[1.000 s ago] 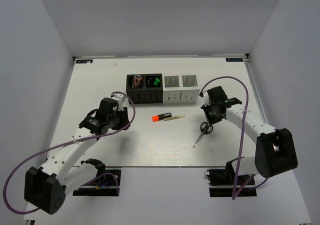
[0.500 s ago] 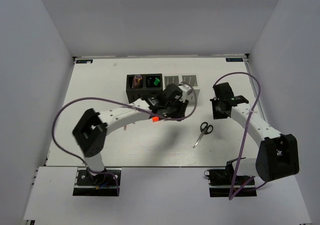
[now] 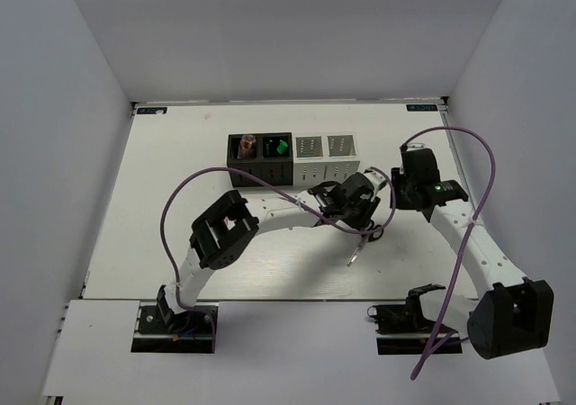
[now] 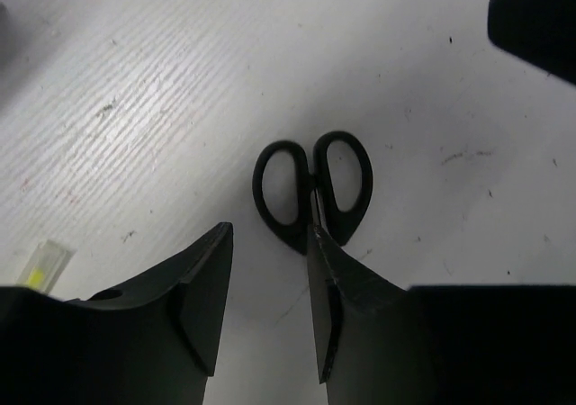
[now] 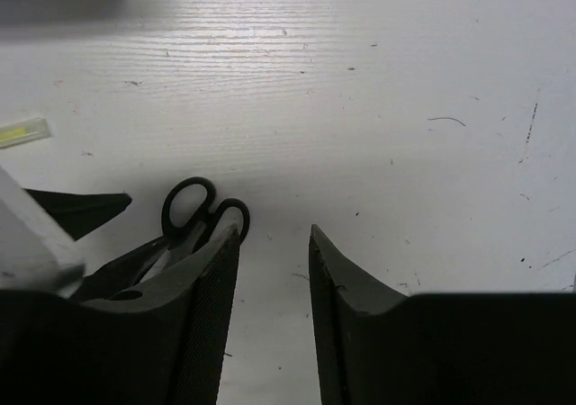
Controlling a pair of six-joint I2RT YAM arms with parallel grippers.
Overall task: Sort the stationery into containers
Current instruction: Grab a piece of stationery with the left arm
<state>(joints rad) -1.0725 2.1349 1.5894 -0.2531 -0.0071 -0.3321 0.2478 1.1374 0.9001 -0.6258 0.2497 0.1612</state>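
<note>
The black-handled scissors [image 4: 312, 193] lie flat on the white table, closed. My left gripper [image 4: 268, 234] is open just above them, one finger tip over the pivot below the handles; the blades are hidden under it. In the top view the left gripper [image 3: 364, 218] reaches far right and the scissor blade [image 3: 353, 257] and part of the handles poke out. My right gripper [image 5: 274, 232] is open and empty, just right of the scissors [image 5: 193, 209]; in the top view the right gripper [image 3: 397, 193] stands beside the left one. The containers [image 3: 292, 148] stand behind, two black and two white.
An end of a yellowish stick [image 4: 40, 270] lies to the left, also in the right wrist view [image 5: 20, 132]. The left black cups hold a pinkish item [image 3: 248, 144] and a green item [image 3: 282, 145]. The left arm [image 3: 270, 209] spans the table's middle, hiding what lies under it.
My left arm swung from the left side across the table to the scissors. My right gripper drew back from the scissors toward the right and rear.
</note>
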